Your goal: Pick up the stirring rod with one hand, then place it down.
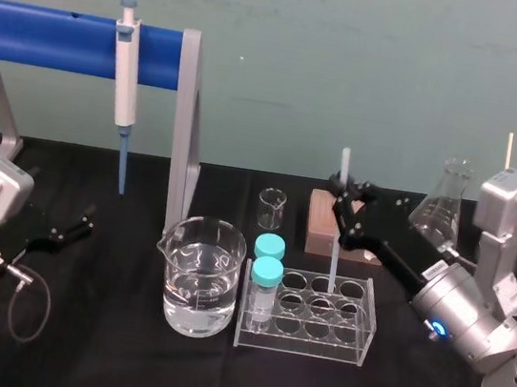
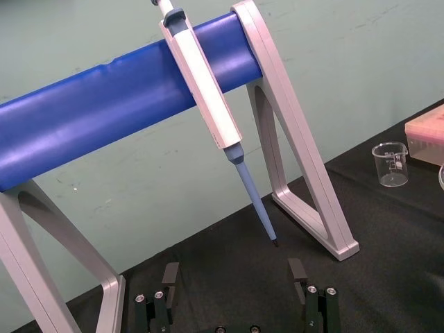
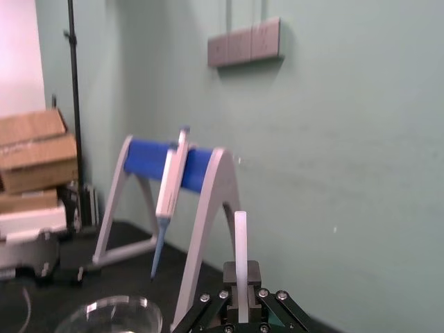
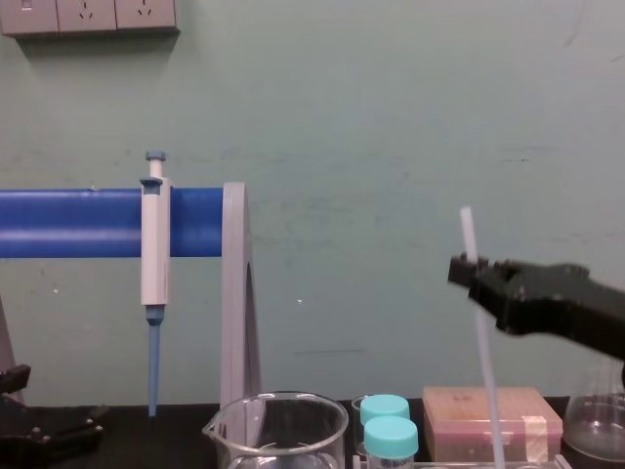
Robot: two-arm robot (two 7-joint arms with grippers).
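Black desk (image 1: 101, 354), teal wall, and we've got the right claw (image 1: 345, 204) clamped on the long, thin translucent white stirring rod (image 1: 335, 262). Its long axis stands straight up, 12 to 6, lower end at a back hole of the clear plastic tube rack (image 1: 302, 352). Lifting it out looks like a straight pull up. Meanwhile the left claw (image 1: 68, 229) sits parked at 9 o'clock, fingers apart.
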